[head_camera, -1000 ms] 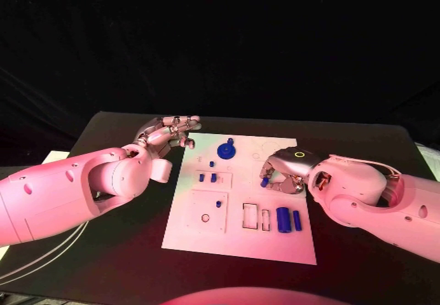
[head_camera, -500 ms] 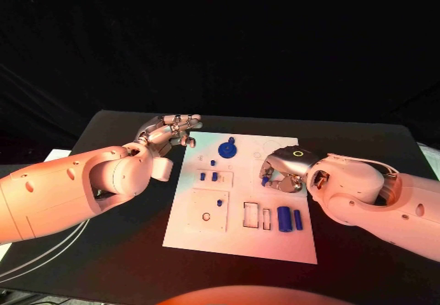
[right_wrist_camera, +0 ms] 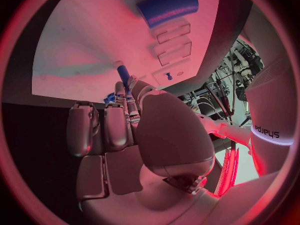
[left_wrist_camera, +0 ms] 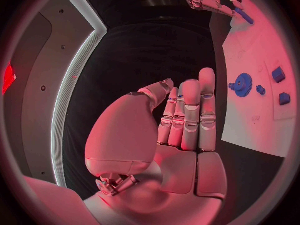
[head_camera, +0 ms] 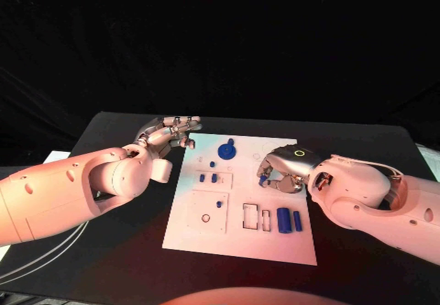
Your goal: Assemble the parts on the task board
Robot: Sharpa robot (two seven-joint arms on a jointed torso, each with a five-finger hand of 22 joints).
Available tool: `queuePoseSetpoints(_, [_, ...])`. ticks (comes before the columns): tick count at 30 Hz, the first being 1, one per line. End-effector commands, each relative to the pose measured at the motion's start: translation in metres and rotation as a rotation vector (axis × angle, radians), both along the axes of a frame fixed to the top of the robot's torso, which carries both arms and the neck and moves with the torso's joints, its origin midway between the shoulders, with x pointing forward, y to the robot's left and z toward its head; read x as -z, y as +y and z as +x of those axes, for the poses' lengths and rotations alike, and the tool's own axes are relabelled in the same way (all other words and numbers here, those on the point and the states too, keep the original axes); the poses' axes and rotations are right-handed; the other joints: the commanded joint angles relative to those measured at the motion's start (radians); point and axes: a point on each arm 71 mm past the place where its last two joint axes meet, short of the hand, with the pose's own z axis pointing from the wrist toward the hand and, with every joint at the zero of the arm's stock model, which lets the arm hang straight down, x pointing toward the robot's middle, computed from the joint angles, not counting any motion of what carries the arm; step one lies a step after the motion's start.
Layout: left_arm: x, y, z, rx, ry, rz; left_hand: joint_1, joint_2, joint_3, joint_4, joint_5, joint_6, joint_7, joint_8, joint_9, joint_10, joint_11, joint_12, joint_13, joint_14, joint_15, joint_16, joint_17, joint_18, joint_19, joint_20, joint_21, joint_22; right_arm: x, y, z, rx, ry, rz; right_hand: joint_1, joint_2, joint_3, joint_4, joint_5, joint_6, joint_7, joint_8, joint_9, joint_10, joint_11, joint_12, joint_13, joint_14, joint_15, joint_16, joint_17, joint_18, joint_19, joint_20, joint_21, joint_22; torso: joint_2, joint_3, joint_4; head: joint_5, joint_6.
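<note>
Your right hand (head_camera: pixel 282 171) pinches a small blue peg (right_wrist_camera: pixel 124 75) over the right half of the white board (head_camera: pixel 240 244), I'd guess so you can drop it into a hole. Your left hand (head_camera: pixel 170 135) holds nothing, its fingers straight and side by side, waiting just off the board's corner at 10 o'clock, out of the way. A blue gear (head_camera: pixel 226 150) sits at 12 o'clock, and two blue tubes (head_camera: pixel 288 219) lie at 5 o'clock. Nothing blocks the peg.
</note>
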Motion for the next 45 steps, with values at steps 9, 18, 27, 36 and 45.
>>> queuePoseSetpoints(9, [0.0,-0.004,-0.001,0.031,0.0,-0.01,-0.002,0.007,-0.005,0.002,-0.004,-0.005,0.0,0.005,-0.002,-0.005,-0.002,0.005,0.002,-0.007,-0.002,-0.005,-0.001,0.012,0.001,0.002,-0.002,-0.001,-0.022,0.021,-0.015,-0.087,-0.056,0.115,-0.017,-0.002,0.003,0.01,0.0,0.012,0.0,0.001,0.004,0.018,0.001,-0.01,0.001,0.038,0.014,0.007,0.001,-0.011,0.004,0.009,0.004,0.006,0.001,-0.0009,0.0014,0.0,0.004])
queuePoseSetpoints(18, [0.0,-0.006,0.0,0.036,0.002,-0.011,-0.002,0.008,-0.007,0.002,-0.004,-0.005,0.0,0.006,-0.002,-0.005,-0.002,0.007,0.002,-0.007,-0.002,-0.004,-0.001,0.012,0.002,0.002,-0.003,-0.002,-0.017,0.07,-0.038,-0.211,0.004,0.204,-0.014,-0.003,0.008,0.006,0.002,0.013,0.006,-0.002,0.005,0.02,0.005,-0.014,0.001,0.038,0.021,0.006,-0.002,-0.01,0.001,0.014,0.001,0.002,0.001,-0.0012,0.0039,0.022,-0.002])
queuePoseSetpoints(27, [0.001,-0.009,0.0,0.041,0.003,-0.013,-0.002,0.008,-0.007,0.002,-0.004,-0.005,0.0,0.006,-0.002,-0.005,-0.002,0.007,0.002,-0.007,-0.002,-0.004,-0.001,0.012,0.002,0.002,-0.003,-0.002,0.006,0.103,-0.049,-0.281,0.074,0.222,-0.011,-0.004,0.012,0.003,0.003,0.012,0.011,-0.005,0.005,0.021,0.009,-0.019,0.0,0.038,0.026,0.007,-0.001,-0.009,0.0,0.019,-0.001,0.001,0.001,-0.0028,0.0049,0.043,-0.013])
queuePoseSetpoints(36, [0.0,-0.011,0.0,0.046,0.004,-0.014,-0.002,0.008,-0.007,0.002,-0.004,-0.005,0.0,0.006,-0.002,-0.005,-0.002,0.007,0.002,-0.007,-0.002,-0.004,-0.001,0.012,0.002,0.002,-0.003,-0.002,0.03,0.114,-0.046,-0.285,0.139,0.185,-0.011,-0.005,0.014,0.001,0.003,0.011,0.013,-0.007,0.005,0.021,0.011,-0.022,0.0,0.037,0.028,0.007,-0.002,-0.009,-0.002,0.022,-0.002,-0.002,0.001,-0.0019,0.003,0.053,-0.02])
queuePoseSetpoints(45, [0.001,-0.01,0.0,0.045,0.005,-0.013,-0.002,0.008,-0.007,0.002,-0.004,-0.005,0.0,0.006,-0.002,-0.005,-0.002,0.007,0.002,-0.007,-0.002,-0.004,-0.001,0.012,0.002,0.002,-0.003,-0.002,0.037,0.116,-0.045,-0.286,0.164,0.158,-0.012,-0.006,0.014,0.0,0.004,0.01,0.014,-0.007,0.005,0.021,0.012,-0.022,0.0,0.037,0.028,0.007,-0.002,-0.009,-0.002,0.022,-0.003,-0.002,0.001,-0.0007,0.0008,0.055,-0.023])
